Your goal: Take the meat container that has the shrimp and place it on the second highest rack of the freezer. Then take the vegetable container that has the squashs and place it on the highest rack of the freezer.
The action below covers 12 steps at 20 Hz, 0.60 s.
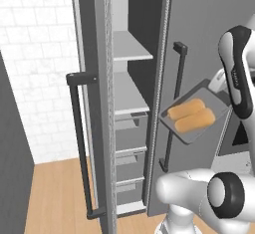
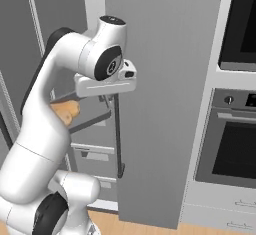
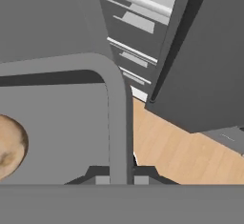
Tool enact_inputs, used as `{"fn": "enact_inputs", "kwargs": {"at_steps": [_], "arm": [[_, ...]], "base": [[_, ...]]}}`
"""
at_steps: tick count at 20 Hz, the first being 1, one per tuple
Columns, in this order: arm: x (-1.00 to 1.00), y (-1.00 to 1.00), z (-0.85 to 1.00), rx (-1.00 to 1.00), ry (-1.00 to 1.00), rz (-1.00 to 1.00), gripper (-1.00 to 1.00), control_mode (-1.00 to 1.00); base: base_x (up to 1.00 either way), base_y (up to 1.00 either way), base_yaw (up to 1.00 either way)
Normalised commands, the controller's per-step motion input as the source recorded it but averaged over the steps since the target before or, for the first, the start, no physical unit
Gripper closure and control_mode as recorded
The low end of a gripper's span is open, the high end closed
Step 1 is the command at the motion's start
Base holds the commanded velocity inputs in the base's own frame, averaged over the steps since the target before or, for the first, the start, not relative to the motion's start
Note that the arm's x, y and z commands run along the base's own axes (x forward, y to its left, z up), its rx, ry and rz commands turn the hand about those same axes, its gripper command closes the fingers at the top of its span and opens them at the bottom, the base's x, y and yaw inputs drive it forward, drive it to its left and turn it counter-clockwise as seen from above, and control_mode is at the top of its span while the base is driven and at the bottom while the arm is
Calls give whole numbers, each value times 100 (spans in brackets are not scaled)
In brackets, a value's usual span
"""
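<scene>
the gripper [image 3: 121,179] is pinched tight on the rim of the vegetable container [image 3: 62,123], held up beside the freezer [image 1: 134,103] with its squashes [image 1: 191,115].

Vegetable container [image 1: 195,112] held in the air just outside the open freezer [image 1: 130,103], to the right of its interior shelves and in front of its right door; two squashes [image 1: 191,115] lie side by side in it. Gripper [image 3: 121,176] clamps the container's rim at the edge. Highest rack [image 1: 130,47] sits above the container's level, drawers [image 1: 130,148] below; oven [image 2: 235,134] stands right of the freezer.
</scene>
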Motion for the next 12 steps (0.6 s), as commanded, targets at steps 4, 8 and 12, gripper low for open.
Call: {"fn": "enact_inputs", "kwargs": {"at_steps": [4,8,12], "arm": [[36,23,-11,13,4,0,100,-100],[36,36,7,30,0,-62,100,-100],[15,44,16,30,20,-55,100,-100]], "base": [[0,0,0],[0,0,0],[0,0,0]]}}
